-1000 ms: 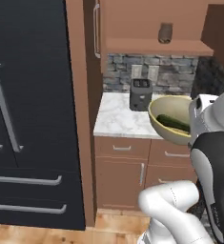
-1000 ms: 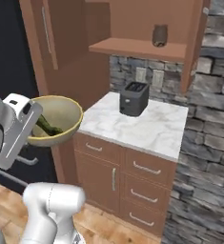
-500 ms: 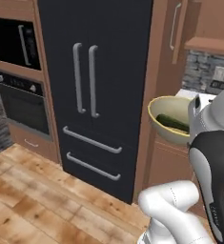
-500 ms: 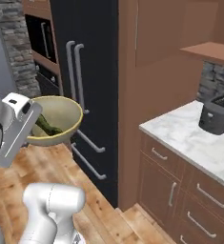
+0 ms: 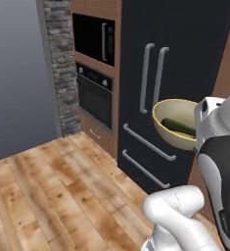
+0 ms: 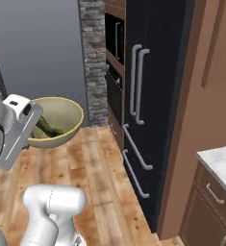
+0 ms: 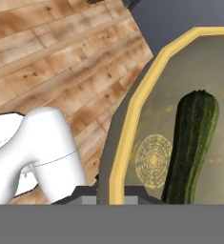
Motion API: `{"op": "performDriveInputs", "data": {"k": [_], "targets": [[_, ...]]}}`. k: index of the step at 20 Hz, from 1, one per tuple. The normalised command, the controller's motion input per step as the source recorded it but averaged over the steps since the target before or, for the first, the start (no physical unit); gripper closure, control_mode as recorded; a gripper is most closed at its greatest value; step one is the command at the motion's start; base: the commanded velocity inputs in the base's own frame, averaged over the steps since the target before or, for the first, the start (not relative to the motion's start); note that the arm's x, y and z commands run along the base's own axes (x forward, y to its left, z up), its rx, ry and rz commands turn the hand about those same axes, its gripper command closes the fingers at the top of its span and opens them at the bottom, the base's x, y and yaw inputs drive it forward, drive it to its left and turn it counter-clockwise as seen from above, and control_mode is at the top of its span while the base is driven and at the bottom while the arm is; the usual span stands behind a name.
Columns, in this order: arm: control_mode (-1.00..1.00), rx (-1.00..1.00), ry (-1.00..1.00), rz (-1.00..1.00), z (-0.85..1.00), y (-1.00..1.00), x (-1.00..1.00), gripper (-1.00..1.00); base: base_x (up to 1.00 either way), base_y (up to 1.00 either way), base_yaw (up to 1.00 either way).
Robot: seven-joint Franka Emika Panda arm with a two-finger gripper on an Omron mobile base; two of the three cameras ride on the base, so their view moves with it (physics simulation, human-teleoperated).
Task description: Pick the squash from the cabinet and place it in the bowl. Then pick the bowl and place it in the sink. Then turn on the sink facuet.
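Note:
The yellowish-tan bowl (image 5: 166, 136) hangs in the air in front of the robot, with the dark green squash (image 5: 178, 126) lying inside it. My gripper (image 5: 198, 128) is shut on the bowl's rim on the side nearest the arm. From the right base camera, the bowl (image 6: 66, 111) with the squash (image 6: 49, 127) sits left of centre, the gripper (image 6: 31, 129) on its near rim. The hand view looks along the bowl's rim (image 7: 132, 119) from the gripper (image 7: 111, 193), beside the squash (image 7: 192, 138). The sink and the sink faucet are out of view.
A tall black fridge (image 5: 155, 63) with long bar handles stands just behind the bowl, a wall oven (image 5: 93, 95) and a stone pillar (image 5: 57, 63) to its left. Wooden floor (image 5: 53, 186) spreads below. A brown wooden panel (image 6: 206, 120) and marble counter corner (image 6: 222, 166) lie right.
The whole picture has swung: the base has turned left, so the counter and toaster slid off right and the fridge, oven and floor came in. The bowl stays gripped.

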Motion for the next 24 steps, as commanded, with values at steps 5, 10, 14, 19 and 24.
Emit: {"op": "performDriveInputs", "data": {"k": [5, 10, 14, 19, 24], "targets": [[1.0, 0.0, 0.0, 0.0, 0.0, 0.0, 0.0, 1.0, 0.87, 0.01, 0.49], [1.0, 0.0, 0.0, 0.0, 0.0, 0.0, 0.0, 1.0, 0.91, 0.03, 0.58], [1.0, 0.0, 0.0, 0.0, 0.0, 0.0, 0.0, 1.0, 1.0, 0.0, 0.65], [1.0, 0.0, 0.0, 0.0, 0.0, 0.0, 0.0, 1.0, 0.74, 0.0, 0.77], [1.0, 0.0, 0.0, 0.0, 0.0, 0.0, 0.0, 1.0, 0.76, 0.0, 0.82]]}}
